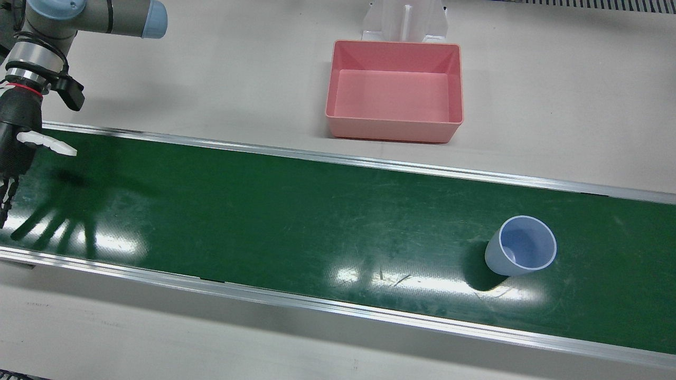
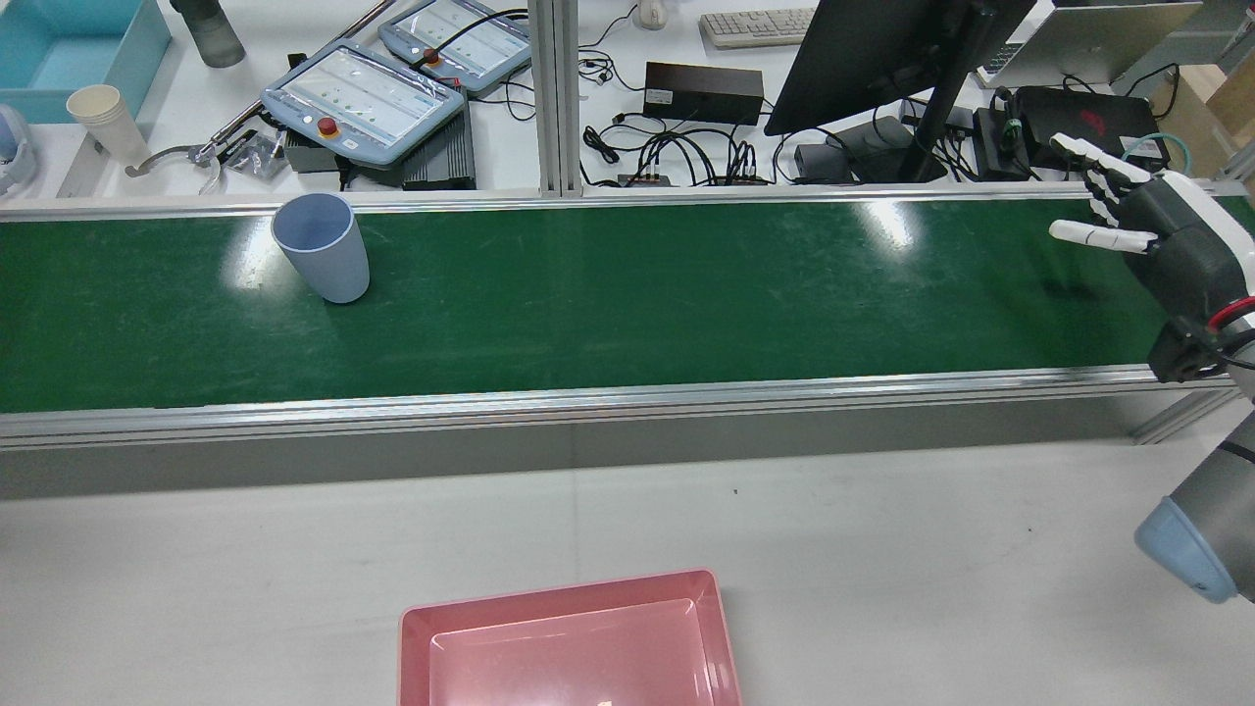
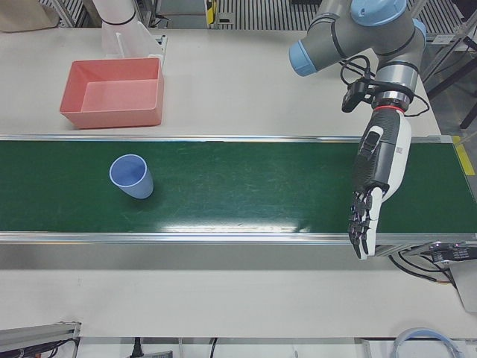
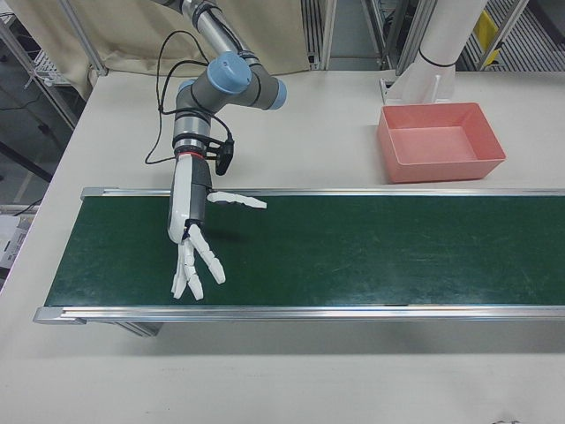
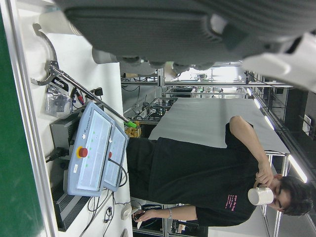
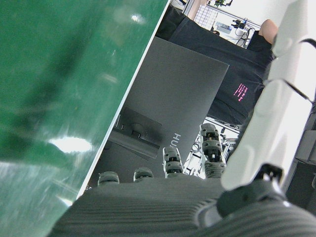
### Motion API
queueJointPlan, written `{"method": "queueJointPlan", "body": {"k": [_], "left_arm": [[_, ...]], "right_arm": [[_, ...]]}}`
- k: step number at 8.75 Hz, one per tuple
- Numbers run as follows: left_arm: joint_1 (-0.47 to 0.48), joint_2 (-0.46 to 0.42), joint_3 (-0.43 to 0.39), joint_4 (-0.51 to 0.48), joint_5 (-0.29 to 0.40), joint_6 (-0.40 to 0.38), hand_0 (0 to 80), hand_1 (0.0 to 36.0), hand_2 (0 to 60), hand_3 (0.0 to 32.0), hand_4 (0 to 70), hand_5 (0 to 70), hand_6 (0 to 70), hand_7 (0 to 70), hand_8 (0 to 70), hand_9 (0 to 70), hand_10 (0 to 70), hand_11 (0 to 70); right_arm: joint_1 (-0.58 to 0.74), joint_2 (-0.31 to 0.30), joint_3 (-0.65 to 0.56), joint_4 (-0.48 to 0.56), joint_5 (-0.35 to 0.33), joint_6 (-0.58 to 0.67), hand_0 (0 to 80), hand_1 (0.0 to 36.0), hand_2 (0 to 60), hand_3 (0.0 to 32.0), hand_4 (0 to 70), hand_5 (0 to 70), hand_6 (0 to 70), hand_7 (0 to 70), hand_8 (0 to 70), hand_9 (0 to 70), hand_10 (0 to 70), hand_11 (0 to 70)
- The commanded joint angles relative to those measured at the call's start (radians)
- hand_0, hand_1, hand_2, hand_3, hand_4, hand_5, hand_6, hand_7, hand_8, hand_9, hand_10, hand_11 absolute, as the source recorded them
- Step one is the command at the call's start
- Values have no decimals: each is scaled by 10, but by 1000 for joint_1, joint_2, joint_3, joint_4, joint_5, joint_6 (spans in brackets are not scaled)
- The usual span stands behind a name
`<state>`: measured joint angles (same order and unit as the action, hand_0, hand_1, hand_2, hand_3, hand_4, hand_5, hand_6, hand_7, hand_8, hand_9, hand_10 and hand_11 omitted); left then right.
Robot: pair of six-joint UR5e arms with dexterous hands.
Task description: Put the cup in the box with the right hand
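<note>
1. The cup (image 1: 520,245) stands upright, mouth up, on the green belt (image 1: 264,211) in the half before the left arm. Nothing touches it.
2. The pink box (image 1: 393,132) sits on the pale table beside the belt, on the robot's side. It is empty and well apart from the cup.
3. The right hand (image 4: 192,238) hangs over the opposite end of the belt, fingers spread and straight, grasping nothing. It is well apart from the cup.
4. The left hand (image 3: 376,179) hangs over its own end of the belt, fingers extended and likewise empty.
5. Handling judgement: the cup looks like thin, smooth plastic, so it is probably light, stiff and easily tipped or slid on the glossy belt.
6. Recommended hold: wrap the fingers round the side wall at mid-height. The wall widens toward the rim, which should resist slipping downward.
</note>
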<state>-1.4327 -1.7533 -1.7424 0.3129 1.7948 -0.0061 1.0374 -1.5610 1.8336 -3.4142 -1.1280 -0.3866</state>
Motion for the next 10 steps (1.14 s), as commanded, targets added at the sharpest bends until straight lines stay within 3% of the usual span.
{"method": "queueJointPlan", "body": {"k": [1, 7, 9, 10], "left_arm": [[0, 0, 0, 0, 0, 0, 0, 0, 0, 0, 0, 0, 0, 0, 0, 0, 0, 0], [0, 0, 0, 0, 0, 0, 0, 0, 0, 0, 0, 0, 0, 0, 0, 0, 0, 0], [0, 0, 0, 0, 0, 0, 0, 0, 0, 0, 0, 0, 0, 0, 0, 0, 0, 0], [0, 0, 0, 0, 0, 0, 0, 0, 0, 0, 0, 0, 0, 0, 0, 0, 0, 0]], "right_arm": [[0, 1, 0, 1, 1, 2, 459, 137, 103, 0, 8, 34, 39, 151, 8, 16, 0, 0], [-3, 10, -17, 1, 1, 3, 449, 127, 95, 0, 0, 33, 41, 169, 9, 19, 0, 0], [-3, 15, -19, 1, 1, 3, 457, 145, 104, 0, 0, 43, 39, 149, 16, 15, 0, 0], [-3, 15, -19, 0, 1, 3, 456, 147, 109, 92, 0, 44, 21, 141, 16, 14, 0, 0]]}}
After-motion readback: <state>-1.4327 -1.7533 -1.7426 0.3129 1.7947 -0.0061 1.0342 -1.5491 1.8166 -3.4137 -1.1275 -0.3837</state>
